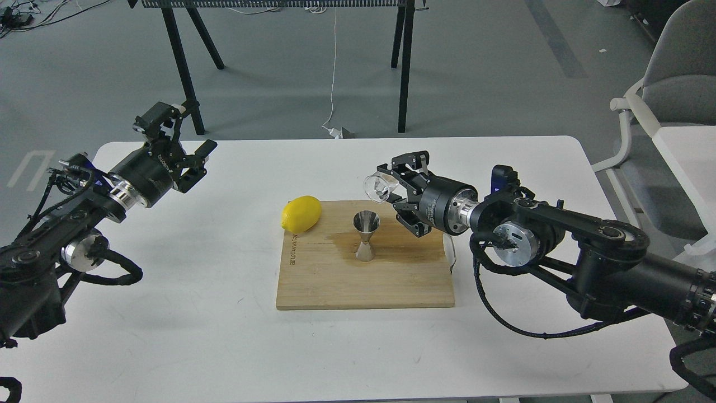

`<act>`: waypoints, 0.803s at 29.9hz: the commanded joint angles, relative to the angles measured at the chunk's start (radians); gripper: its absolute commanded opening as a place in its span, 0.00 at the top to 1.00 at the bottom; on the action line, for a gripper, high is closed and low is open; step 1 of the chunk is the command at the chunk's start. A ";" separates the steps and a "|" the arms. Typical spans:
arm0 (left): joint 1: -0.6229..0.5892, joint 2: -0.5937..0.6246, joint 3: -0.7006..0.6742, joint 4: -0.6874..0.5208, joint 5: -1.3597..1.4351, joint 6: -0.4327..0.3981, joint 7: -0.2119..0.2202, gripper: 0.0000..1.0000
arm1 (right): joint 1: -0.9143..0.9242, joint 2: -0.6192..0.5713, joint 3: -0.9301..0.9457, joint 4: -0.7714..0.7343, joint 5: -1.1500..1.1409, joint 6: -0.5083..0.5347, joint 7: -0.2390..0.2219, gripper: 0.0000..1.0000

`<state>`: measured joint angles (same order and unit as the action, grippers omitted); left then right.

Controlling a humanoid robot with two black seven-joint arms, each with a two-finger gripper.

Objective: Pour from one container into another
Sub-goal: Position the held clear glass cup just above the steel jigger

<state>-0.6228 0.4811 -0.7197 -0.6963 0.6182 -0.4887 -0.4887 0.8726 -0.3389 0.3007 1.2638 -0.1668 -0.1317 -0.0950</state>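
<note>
The clear glass cup (378, 188) is tipped on its side in the air, mouth facing left, with my right gripper (394, 193) shut on it. It hangs just above and to the right of the steel jigger (366, 235), which stands upright on the wooden cutting board (363, 280). A damp stain darkens the board around the jigger. Far off at the table's left end, my left gripper (187, 148) is raised and open, holding nothing.
A yellow lemon (301, 214) lies at the board's back left corner. The white table (196, 313) carries the board. A grey chair (671, 84) stands off the right edge, and black stand legs (184, 73) rise behind the table.
</note>
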 commanded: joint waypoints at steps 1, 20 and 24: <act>0.000 -0.001 0.000 0.000 0.000 0.000 0.000 0.07 | 0.003 -0.005 -0.002 0.002 -0.011 0.006 -0.006 0.53; 0.000 -0.001 -0.001 0.001 0.000 0.000 0.000 0.07 | 0.046 0.009 -0.083 0.000 -0.017 0.011 -0.006 0.53; 0.002 -0.001 -0.001 0.001 0.000 0.000 0.000 0.07 | 0.055 0.009 -0.084 -0.001 -0.030 0.011 -0.006 0.53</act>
<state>-0.6214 0.4801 -0.7197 -0.6948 0.6182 -0.4887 -0.4887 0.9222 -0.3298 0.2176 1.2632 -0.1858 -0.1223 -0.1013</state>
